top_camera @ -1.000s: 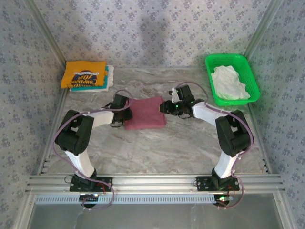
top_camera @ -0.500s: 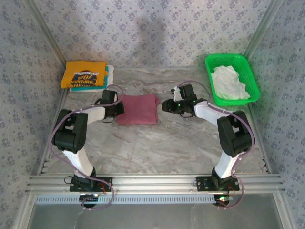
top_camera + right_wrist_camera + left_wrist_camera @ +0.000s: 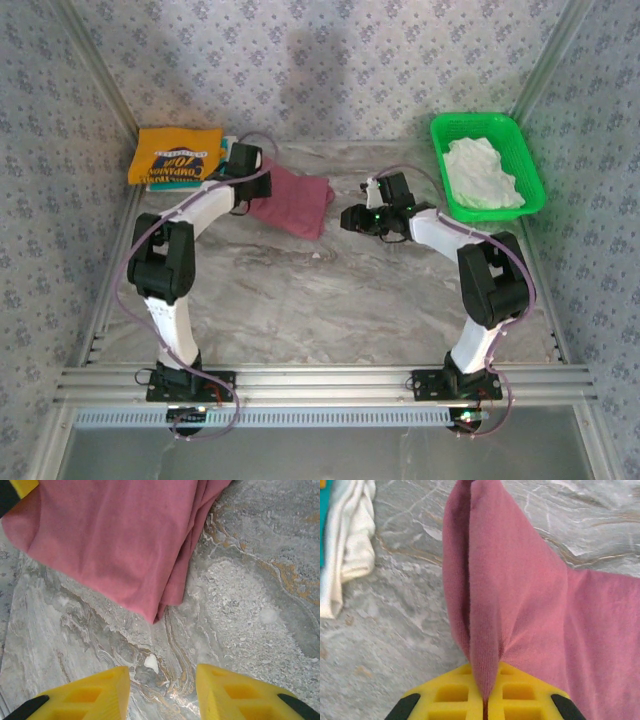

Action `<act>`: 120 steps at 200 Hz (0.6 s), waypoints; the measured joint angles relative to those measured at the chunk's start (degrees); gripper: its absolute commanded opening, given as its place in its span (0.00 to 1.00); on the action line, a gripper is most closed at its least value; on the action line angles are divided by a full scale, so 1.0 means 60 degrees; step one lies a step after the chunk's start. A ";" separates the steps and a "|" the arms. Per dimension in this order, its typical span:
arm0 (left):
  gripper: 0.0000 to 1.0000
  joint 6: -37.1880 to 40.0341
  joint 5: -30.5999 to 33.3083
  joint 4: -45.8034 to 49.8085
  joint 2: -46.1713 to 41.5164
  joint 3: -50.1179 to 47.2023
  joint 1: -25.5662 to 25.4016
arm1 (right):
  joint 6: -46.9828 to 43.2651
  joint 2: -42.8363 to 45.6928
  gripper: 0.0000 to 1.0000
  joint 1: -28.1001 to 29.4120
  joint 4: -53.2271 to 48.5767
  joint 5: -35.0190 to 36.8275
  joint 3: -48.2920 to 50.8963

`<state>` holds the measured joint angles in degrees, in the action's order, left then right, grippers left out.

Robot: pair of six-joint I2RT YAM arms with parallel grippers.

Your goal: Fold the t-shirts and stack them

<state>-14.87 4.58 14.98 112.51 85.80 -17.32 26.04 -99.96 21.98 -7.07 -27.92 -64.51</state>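
1. The left gripper is pressed together on a fold of the maroon t-shirt. In the left wrist view the cloth rises in a narrow ridge from between its yellow fingers.
2. Seen from above, the left gripper reaches to the far left of the marble table, just beside the folded stack. The maroon t-shirt trails from it at a slant toward the table's middle.
3. The stack sits in the far left corner, with the yellow-orange t-shirt, dark-blue lettering showing, on top. The left wrist view catches the edges of the white t-shirt and the teal t-shirt beside the pinched cloth, apart from it.
4. The right gripper is to the right of the maroon t-shirt, near it but not touching.
5. In the right wrist view the right gripper has its yellow fingers spread, with nothing but bare marble between them. A pointed corner of the maroon t-shirt lies just ahead. Whether that corner rests on the table or hangs just above it cannot be told.
6. A green basket stands in the far right corner, well apart from both grippers, with a crumpled white cloth inside.
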 measured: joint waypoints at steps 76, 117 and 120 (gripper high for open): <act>0.00 0.2335 -0.0528 0.0918 0.1133 0.2849 0.1045 | -0.0346 0.0091 0.71 0.0062 -0.0178 -0.0441 -0.0171; 0.00 0.3082 -0.1468 0.1461 0.1392 0.4317 0.1832 | -0.0576 0.0616 0.74 0.0375 0.0007 -0.0841 -0.0168; 0.00 0.3085 -0.1530 0.1512 0.1432 0.4466 0.1883 | -0.0576 0.0659 0.74 0.0393 0.0025 -0.0860 -0.0168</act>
<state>3.64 -4.60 24.05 121.10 112.60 -6.02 22.59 -96.01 24.34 -6.92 -33.08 -65.52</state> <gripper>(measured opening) 0.063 0.738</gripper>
